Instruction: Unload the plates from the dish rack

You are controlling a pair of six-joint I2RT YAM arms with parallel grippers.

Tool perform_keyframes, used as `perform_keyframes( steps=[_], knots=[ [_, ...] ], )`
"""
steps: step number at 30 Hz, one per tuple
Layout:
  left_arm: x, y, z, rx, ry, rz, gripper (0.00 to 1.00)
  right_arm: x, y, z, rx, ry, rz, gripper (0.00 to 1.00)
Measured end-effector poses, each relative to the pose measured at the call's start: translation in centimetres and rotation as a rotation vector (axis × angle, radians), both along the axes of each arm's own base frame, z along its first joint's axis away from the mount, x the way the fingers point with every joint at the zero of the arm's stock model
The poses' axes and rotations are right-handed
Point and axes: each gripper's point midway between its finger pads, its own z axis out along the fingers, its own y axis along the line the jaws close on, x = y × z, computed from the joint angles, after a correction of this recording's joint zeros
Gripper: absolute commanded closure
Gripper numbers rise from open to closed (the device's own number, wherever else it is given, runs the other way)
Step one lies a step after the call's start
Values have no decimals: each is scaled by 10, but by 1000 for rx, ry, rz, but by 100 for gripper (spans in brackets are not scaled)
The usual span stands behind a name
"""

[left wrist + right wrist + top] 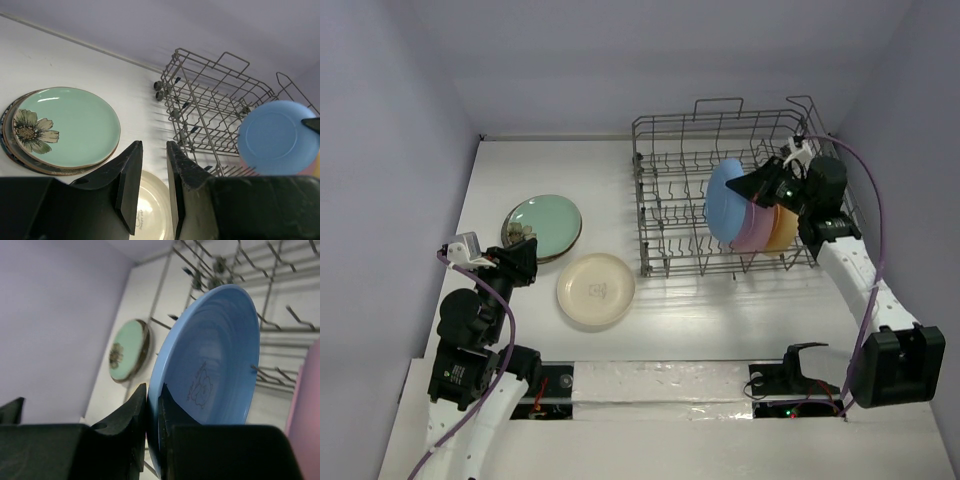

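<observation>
The grey wire dish rack (665, 150) stands at the back right, seen also from the left wrist (210, 100). A sky blue plate (723, 200) stands upright in it, and my right gripper (760, 187) is shut on its rim (152, 392). Pink (752, 235) and orange-yellow (785, 230) plates stand behind it. On the table to the left lie a mint green floral plate (544, 225) on a stack of darker plates, and a cream plate (595, 289). My left gripper (525, 243) hovers between these two, open and holding nothing (152, 150).
The rack's left rows of tines (665, 215) hold nothing. Pale walls close in the table at the back (620, 60) and on both sides. My right arm (855, 270) reaches along the rack's right side, with a purple cable (875, 200) looping above it.
</observation>
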Motion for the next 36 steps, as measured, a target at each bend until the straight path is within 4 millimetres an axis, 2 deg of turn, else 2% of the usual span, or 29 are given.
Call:
perform_keyframes(
  steps=[4,7,14,17,19,22,25,28,30,32,36],
  knots=[
    [0,-1,0,0,0,-3,77,5,-5,42,51,-167,35,100],
    [0,-1,0,0,0,-6,77,1,-4,66,79,-260,67,100],
    [0,-2,0,0,-1,-9,77,-30,8,109,91,-383,118,100],
    [0,-1,0,0,-2,-6,77,-57,43,137,75,-456,192,100],
    [0,-1,1,-1,-5,-5,77,-84,77,155,73,-516,266,100],
    [0,0,2,-1,-7,-4,77,-123,124,162,81,-558,392,100],
    [0,1,2,-1,-7,3,77,-137,169,150,34,-546,454,100],
    [1,2,2,-2,-6,9,77,-135,216,118,-67,-497,482,100],
    [1,4,1,-2,-6,19,77,-131,248,84,-161,-453,497,100],
    [2,6,1,-3,-5,33,77,-126,270,46,-257,-412,502,100],
    [2,10,0,-2,1,53,77,-124,295,-38,-489,-333,513,100]
  ],
)
